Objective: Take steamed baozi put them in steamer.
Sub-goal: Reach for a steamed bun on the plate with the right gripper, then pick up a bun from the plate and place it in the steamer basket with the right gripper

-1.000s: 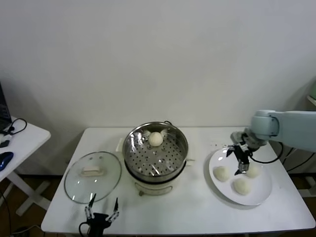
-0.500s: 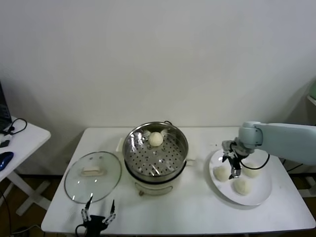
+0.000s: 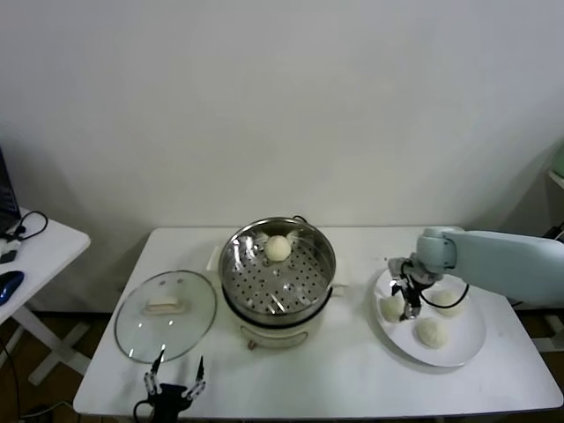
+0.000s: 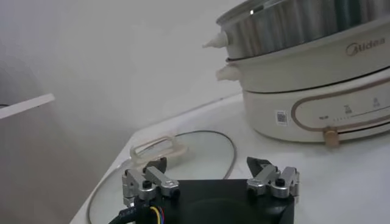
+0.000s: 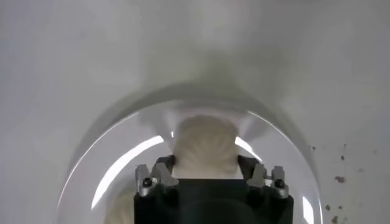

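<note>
The right tool (image 3: 404,298) is lowered onto the white plate (image 3: 465,351) at the right side of the desk (image 3: 352,379), and its fingers are set on either side of the leftmost baozi (image 5: 204,148) of the three lying there; in the right wrist view the bun is seen bracketed by both fingers, which appear pressed against its flanks, so it is judged to be clamped or very nearly so. The other two buns (image 3: 431,330) are left just beside it on the plate. The steamer (image 3: 278,264) is placed well to the robot's left of this grasp, at the middle of the desk, with one baozi (image 3: 278,248) already lying on its perforated floor near the far wall. A lift and a leftward carry are therefore called for. The left tool (image 4: 210,181) is held idle, fingers apart, near the desk's front edge beside the glass lid (image 3: 166,315).
</note>
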Robot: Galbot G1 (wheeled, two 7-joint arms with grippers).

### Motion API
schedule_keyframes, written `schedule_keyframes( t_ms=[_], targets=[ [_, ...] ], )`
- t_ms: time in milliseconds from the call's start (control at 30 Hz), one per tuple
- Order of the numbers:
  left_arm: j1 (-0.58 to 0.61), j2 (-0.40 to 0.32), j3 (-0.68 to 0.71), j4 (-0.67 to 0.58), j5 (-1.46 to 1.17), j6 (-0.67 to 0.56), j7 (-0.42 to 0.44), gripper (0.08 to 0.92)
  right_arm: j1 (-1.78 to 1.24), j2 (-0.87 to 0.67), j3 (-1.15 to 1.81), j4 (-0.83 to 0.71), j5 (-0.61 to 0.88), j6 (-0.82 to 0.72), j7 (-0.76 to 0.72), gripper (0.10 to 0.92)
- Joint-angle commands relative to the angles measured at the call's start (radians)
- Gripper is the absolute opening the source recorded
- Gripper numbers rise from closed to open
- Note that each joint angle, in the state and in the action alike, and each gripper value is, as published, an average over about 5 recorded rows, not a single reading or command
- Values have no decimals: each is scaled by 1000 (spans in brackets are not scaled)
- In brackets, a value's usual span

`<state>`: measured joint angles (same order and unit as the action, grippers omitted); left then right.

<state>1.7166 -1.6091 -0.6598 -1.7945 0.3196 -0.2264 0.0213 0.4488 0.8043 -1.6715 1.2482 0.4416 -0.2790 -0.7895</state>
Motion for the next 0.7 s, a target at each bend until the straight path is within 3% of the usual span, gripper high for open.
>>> schedule_keyframes(
  t_ms=[33, 333, 533, 700],
  targets=[
    [1, -5, -1, -3, 0, 0, -1, 823, -16, -3, 28, 4, -12, -3, 2, 591],
    [10, -6, 6, -12, 8, 1, -1, 823, 460, -25, -226, 199, 150, 17, -68, 585],
    [18, -3, 17, -15, 14, 2, -1, 823, 825, 46, -371, 298, 322, 43, -164, 585],
    [20, 2, 20, -11, 14, 2, -1, 823, 940, 122, -314, 322, 460, 29, -192, 585]
  ],
)
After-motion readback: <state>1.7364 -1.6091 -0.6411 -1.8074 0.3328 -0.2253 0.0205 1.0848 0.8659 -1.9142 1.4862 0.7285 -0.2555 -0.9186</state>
